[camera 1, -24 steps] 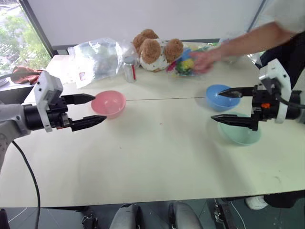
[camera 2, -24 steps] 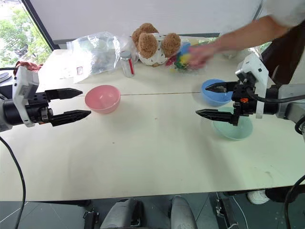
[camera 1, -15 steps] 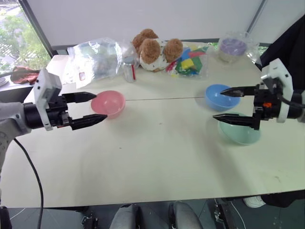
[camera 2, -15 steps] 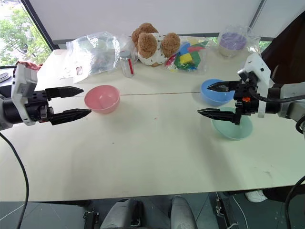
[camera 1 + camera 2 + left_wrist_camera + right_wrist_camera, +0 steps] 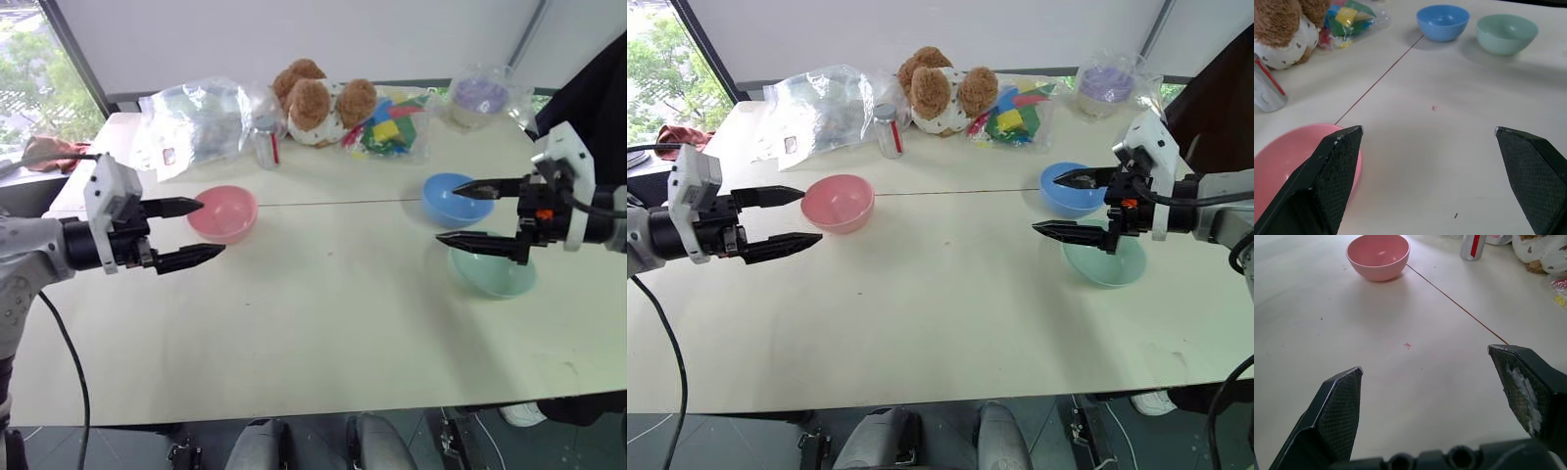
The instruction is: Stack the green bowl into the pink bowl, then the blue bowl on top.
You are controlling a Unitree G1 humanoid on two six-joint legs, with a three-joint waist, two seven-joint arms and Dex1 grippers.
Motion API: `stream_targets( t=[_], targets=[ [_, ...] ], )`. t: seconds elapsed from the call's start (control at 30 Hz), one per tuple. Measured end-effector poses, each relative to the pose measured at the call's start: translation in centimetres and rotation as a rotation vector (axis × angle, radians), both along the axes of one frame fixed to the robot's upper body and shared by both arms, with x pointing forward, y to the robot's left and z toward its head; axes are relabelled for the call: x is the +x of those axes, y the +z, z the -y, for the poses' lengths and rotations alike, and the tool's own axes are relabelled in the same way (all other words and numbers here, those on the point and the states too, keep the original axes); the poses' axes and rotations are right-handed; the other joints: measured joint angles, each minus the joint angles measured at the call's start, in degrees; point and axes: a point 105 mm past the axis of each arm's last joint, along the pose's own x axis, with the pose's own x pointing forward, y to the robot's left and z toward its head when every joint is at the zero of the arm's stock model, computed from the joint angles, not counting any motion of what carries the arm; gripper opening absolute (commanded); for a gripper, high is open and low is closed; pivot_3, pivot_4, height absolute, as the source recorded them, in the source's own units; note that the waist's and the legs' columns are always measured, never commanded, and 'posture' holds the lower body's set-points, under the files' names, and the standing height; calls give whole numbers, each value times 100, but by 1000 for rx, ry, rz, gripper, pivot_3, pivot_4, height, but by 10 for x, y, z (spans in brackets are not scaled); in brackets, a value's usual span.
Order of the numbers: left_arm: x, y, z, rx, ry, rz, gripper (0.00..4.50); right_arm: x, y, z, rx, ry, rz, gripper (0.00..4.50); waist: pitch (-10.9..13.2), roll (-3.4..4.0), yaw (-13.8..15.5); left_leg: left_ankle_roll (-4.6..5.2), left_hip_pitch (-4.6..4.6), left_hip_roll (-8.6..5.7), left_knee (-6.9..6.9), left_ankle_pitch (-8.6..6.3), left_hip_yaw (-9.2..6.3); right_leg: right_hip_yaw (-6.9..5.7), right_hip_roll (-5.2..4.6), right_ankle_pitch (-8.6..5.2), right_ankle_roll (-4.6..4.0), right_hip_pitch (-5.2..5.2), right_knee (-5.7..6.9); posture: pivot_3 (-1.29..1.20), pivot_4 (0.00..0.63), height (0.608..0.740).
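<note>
The pink bowl (image 5: 223, 212) sits upright on the left half of the pale table (image 5: 323, 323). My left gripper (image 5: 213, 228) hovers open just beside it on its near side, with nothing between the fingers. On the right, the blue bowl (image 5: 441, 201) stands behind the green bowl (image 5: 495, 274), the two close together. My right gripper (image 5: 446, 211) is open and empty, hanging above the table close to both bowls. The left wrist view shows the blue bowl (image 5: 1443, 22) and green bowl (image 5: 1507, 33) far ahead.
Along the table's back edge lie a clear plastic bag (image 5: 196, 122), a small can (image 5: 266, 142), a teddy bear (image 5: 318, 103), a bag of coloured blocks (image 5: 392, 127) and a bagged purple bowl (image 5: 480, 96). A person in dark clothes (image 5: 598, 93) stands at the back right.
The person's arm that reached over the back of the table has withdrawn. My left gripper has edged slightly right, beside the pink bowl. The right gripper has stayed put.
</note>
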Motion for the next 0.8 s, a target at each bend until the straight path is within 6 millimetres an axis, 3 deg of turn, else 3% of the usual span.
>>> stream_targets(
  t=[0.23,0.43,0.6,0.77,0.8],
  targets=[
    [15,-9,-6,112,31,45,4469,0,3,-6,11,11,12,4500,-1,1,-13,0,0,0,0,0,1,0,0,0,0,-1,0,0,150,740],
    [55,-39,-26,344,75,95,4469,-4,3,-18,-1,53,26,4500,-2,2,23,12,-1,-5,1,-7,4,-3,1,0,0,0,0,0,150,740],
    [95,-64,-15,429,28,105,4469,-8,0,-25,-9,67,25,4500,-1,0,91,28,-8,-8,11,-15,16,-8,8,1,2,-3,1,0,150,740],
    [116,-89,3,499,-46,71,4469,-11,-3,-23,-10,35,18,4500,0,-3,135,33,-11,-8,13,-17,27,-16,23,2,4,-6,-1,0,150,740],
    [116,-91,3,505,-49,67,4227,-11,-3,-23,-10,33,19,4500,0,-3,136,36,-11,-8,13,-19,27,-16,23,2,4,-6,-1,0,150,740]
  ],
)
